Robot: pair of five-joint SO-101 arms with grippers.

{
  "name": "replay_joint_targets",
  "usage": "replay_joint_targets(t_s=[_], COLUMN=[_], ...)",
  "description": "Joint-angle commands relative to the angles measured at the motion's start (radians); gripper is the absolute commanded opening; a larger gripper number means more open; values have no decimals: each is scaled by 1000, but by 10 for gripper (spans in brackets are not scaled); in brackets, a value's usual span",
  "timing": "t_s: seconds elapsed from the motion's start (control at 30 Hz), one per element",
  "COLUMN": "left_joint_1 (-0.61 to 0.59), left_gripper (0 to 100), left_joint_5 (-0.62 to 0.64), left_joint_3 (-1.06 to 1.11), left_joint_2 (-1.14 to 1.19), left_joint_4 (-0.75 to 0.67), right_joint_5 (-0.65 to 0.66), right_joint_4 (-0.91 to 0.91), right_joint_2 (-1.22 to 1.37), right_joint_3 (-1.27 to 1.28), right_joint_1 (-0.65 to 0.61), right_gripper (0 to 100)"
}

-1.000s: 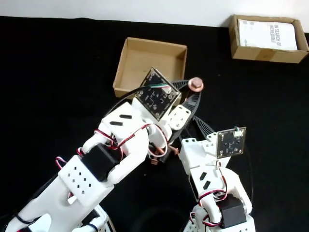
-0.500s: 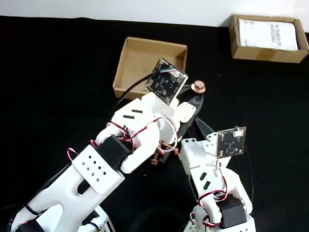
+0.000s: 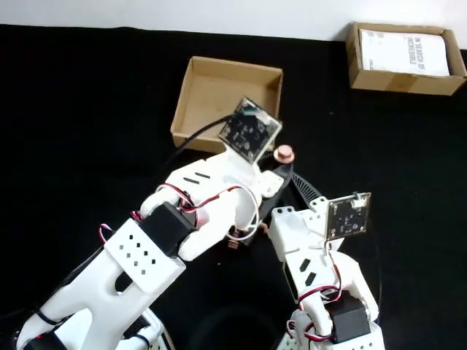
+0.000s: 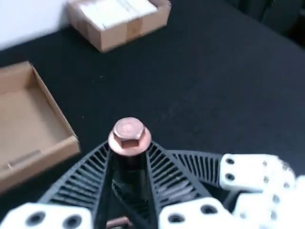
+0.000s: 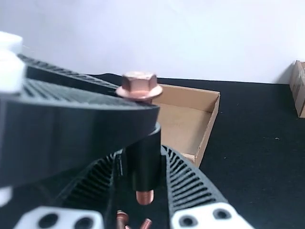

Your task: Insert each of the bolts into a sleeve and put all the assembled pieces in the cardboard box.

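Observation:
A copper bolt [image 3: 284, 154] stands upright in a black sleeve [image 5: 143, 164]; its hex head [image 5: 139, 87] is above the sleeve and its tip [image 5: 144, 196] pokes out below. My left gripper [image 4: 129, 149] is shut on the bolt just under the head [image 4: 130, 135]. One of its black fingers [image 5: 81, 114] crosses the right wrist view. My right gripper [image 5: 143, 168] is shut on the sleeve. Both grippers meet above the table, just in front of the near right corner of the open cardboard box [image 3: 226, 98].
A second cardboard box [image 3: 405, 57] holding a printed sheet sits at the far right. Loose copper bolts [image 5: 122, 218] lie on the black table below the grippers, also seen between the arms [image 3: 233, 241]. White arm links crowd the near middle.
The left arm has carried the bolt back from beside the box's right corner toward the right gripper, and its head now sits lower, over the sleeve. The right arm has barely moved.

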Motion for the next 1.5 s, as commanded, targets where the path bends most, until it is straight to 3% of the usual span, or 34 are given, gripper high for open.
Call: replay_joint_targets(t_s=[0.0,0.1,0.23,0.37,0.57,0.67,0.77,1.0,1.2,1.33,1.47], left_joint_1=[-25,-47,-45,-47,-47,-136,-306,-736,-832,-877,-957], left_gripper=[143,260,277,201,9,14,9,9,9,9,9], left_joint_5=[5,5,-2,-5,-6,-6,-6,-6,-8,-8,-8], left_joint_3=[-18,-21,-119,-225,-280,-219,-85,354,743,952,1113], left_joint_2=[-4,-4,-62,-173,-415,-532,-636,-901,-1138,-1129,-1130], left_joint_4=[69,80,170,311,554,608,608,454,224,72,-34], right_joint_5=[-5,-5,-6,-9,-6,-6,-11,-5,130,230,434], right_joint_4=[-35,-33,-33,-33,-74,-82,-88,-148,-148,-142,-142], right_joint_2=[-7,-5,-5,-8,-1,61,200,690,1102,1345,1547], right_joint_3=[-13,-13,-5,35,5,-5,-119,-542,-851,-978,-1089], right_joint_1=[4,5,12,48,68,81,81,77,50,31,24], right_gripper=[5,5,5,5,5,5,5,5,5,5,5])
